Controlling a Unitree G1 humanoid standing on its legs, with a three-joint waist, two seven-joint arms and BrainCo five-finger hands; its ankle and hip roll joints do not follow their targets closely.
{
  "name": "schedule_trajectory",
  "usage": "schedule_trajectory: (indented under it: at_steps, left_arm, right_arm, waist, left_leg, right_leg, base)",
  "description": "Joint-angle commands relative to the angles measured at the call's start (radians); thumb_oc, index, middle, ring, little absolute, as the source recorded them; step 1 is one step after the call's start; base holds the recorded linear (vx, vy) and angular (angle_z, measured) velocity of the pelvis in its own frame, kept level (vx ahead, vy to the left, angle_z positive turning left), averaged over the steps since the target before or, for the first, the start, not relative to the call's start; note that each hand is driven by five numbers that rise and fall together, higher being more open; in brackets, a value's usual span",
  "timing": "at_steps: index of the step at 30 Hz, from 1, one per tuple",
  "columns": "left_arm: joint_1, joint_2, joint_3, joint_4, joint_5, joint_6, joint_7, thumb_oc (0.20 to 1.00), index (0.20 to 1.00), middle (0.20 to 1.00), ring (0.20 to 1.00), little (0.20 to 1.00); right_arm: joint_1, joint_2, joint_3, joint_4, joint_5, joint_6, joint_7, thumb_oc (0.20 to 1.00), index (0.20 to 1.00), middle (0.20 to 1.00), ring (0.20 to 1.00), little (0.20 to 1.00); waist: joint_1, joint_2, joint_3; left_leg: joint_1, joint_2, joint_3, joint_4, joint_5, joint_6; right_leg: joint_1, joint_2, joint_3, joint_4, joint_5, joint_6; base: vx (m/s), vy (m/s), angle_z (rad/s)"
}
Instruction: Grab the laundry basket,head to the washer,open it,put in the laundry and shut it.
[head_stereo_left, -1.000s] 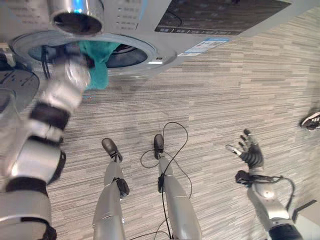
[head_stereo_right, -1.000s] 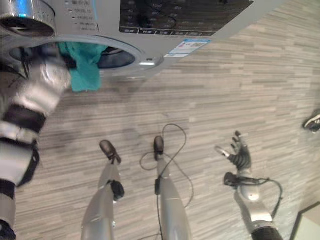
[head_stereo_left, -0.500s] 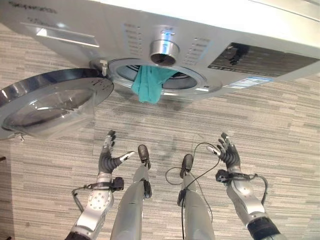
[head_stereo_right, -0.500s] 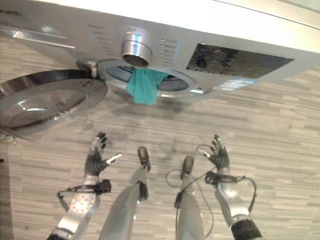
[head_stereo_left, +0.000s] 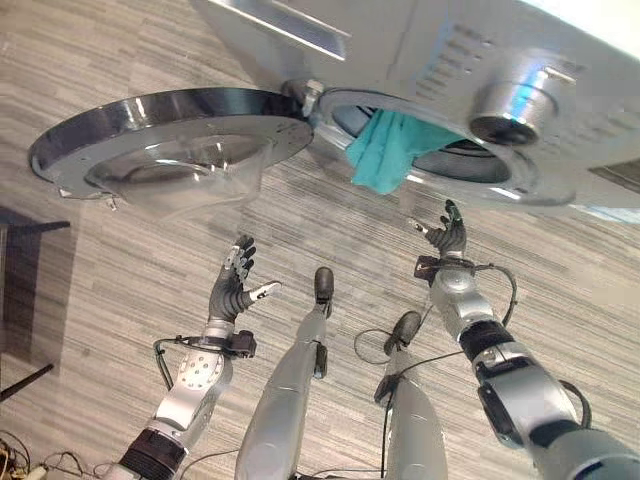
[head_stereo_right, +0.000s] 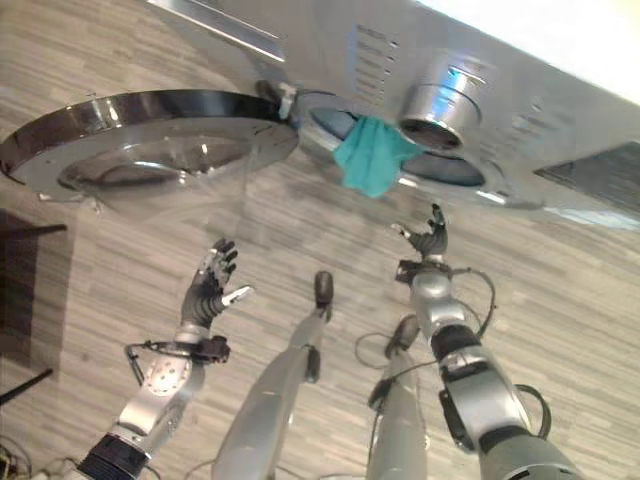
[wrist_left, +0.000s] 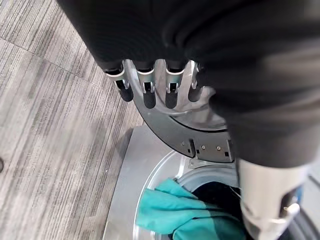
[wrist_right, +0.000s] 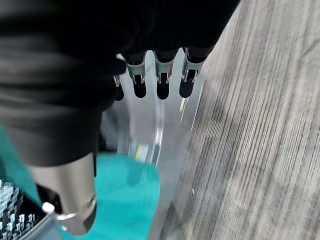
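The washer door (head_stereo_left: 170, 150) stands swung wide, leaving the drum opening (head_stereo_left: 440, 150) reachable, though a teal cloth (head_stereo_left: 385, 150) drapes over its lower rim, partly blocking the mouth.

No readable text.
The washer (head_stereo_left: 470, 60) panel carries rows of small markings, too fine to make out.

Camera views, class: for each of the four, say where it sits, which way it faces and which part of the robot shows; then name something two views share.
Left eye view: on the head, looking down at the washer, its open door, a teal cloth hanging from the opening, and both open hands, left hand and right hand.
Right eye view: beside it, same scene.
Left wrist view: along its straight fingers to the door and cloth.
Right wrist view: along its fingers to the cloth and washer rim.
Shared: all four show the cloth.
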Motion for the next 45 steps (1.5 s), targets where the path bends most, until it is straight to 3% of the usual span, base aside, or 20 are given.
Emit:
schedule_trajectory:
  at_steps: [1, 14, 27, 34, 39, 40, 44, 45]
  left_arm:
    - [-0.011, 0.018, -0.029, -0.048, -0.022, -0.032, -0.008, 1.000, 1.000, 1.000, 1.000, 1.000]
    - [-0.058, 0.012, -0.083, -0.074, -0.035, -0.031, -0.012, 1.000, 1.000, 1.000, 1.000, 1.000]
    - [-0.056, 0.022, -0.085, -0.107, -0.050, -0.036, -0.027, 1.000, 1.000, 1.000, 1.000, 1.000]
    - [-0.048, 0.026, -0.086, -0.104, -0.063, -0.040, -0.056, 1.000, 1.000, 1.000, 1.000, 1.000]
    - [-0.057, 0.023, -0.076, -0.092, -0.061, -0.024, -0.087, 1.000, 1.000, 1.000, 1.000, 1.000]
    - [-0.060, 0.022, -0.076, -0.090, -0.060, -0.022, -0.091, 1.000, 1.000, 1.000, 1.000, 1.000]
    - [-0.067, 0.022, -0.077, -0.087, -0.057, -0.020, -0.108, 1.000, 1.000, 1.000, 1.000, 1.000]
    - [-0.068, 0.027, -0.079, -0.088, -0.058, -0.017, -0.113, 1.000, 1.000, 1.000, 1.000, 1.000]
  right_arm:
    - [0.006, 0.004, 0.008, 0.069, 0.053, -0.003, -0.011, 1.000, 1.000, 1.000, 1.000, 1.000]
    - [-0.119, 0.061, -0.046, 0.237, 0.162, 0.001, -0.014, 1.000, 1.000, 1.000, 1.000, 1.000]
    - [-0.272, -0.075, -0.148, 0.300, 0.296, -0.032, -0.039, 1.000, 1.000, 1.000, 1.000, 1.000]
    - [-0.359, -0.167, -0.140, 0.326, 0.374, -0.043, 0.021, 1.000, 1.000, 1.000, 1.000, 1.000]
    - [-0.391, -0.170, -0.184, 0.341, 0.583, -0.063, 0.139, 1.000, 1.000, 1.000, 1.000, 1.000]
    - [-0.396, -0.163, -0.179, 0.346, 0.594, -0.061, 0.154, 0.950, 0.950, 0.950, 0.950, 0.950]
    - [-0.422, -0.141, -0.153, 0.350, 0.625, -0.056, 0.207, 0.875, 0.875, 0.875, 0.875, 0.875]
    - [-0.446, -0.133, -0.141, 0.350, 0.635, -0.054, 0.216, 0.762, 0.762, 0.762, 0.762, 0.762]
  waist:
    - [0.025, -0.006, 0.006]
    - [0.059, 0.047, 0.011]
    - [0.109, 0.077, 0.010]
    - [0.135, 0.077, 0.010]
    - [0.148, 0.076, 0.015]
    - [0.149, 0.076, 0.016]
    - [0.156, 0.070, 0.014]
    - [0.161, 0.067, 0.013]
  left_leg:
    - [-0.046, -0.053, 0.013, 0.042, -0.124, -0.025]
    - [-0.072, -0.082, -0.023, 0.080, -0.130, -0.030]
    - [-0.093, -0.108, -0.044, 0.076, -0.125, -0.029]
    - [-0.099, -0.117, -0.047, 0.075, -0.124, -0.028]
    - [-0.099, -0.115, -0.054, 0.082, -0.126, -0.025]
    - [-0.099, -0.115, -0.054, 0.084, -0.128, -0.025]
    - [-0.100, -0.116, -0.055, 0.089, -0.129, -0.025]
    - [-0.101, -0.115, -0.057, 0.091, -0.128, -0.025]
  right_leg:
    - [0.185, 0.120, -0.038, 0.017, -0.105, -0.107]
    - [0.174, 0.120, -0.051, 0.077, -0.180, -0.144]
    - [0.169, 0.115, -0.067, 0.077, -0.186, -0.142]
    - [0.168, 0.115, -0.074, 0.083, -0.185, -0.136]
    - [0.154, 0.118, -0.073, 0.106, -0.198, -0.142]
    - [0.154, 0.118, -0.073, 0.107, -0.198, -0.142]
    - [0.155, 0.120, -0.077, 0.109, -0.199, -0.141]
    - [0.157, 0.123, -0.078, 0.110, -0.202, -0.142]
  base:
    - [0.02, 0.001, 0.21]
    - [0.02, -0.017, 0.16]
    - [0.02, -0.018, 0.10]
    - [0.01, -0.014, 0.08]
    - [0.00, -0.007, 0.01]
    - [0.00, -0.032, 0.01]
    - [0.00, -0.008, 0.00]
    - [0.00, -0.037, 0.00]
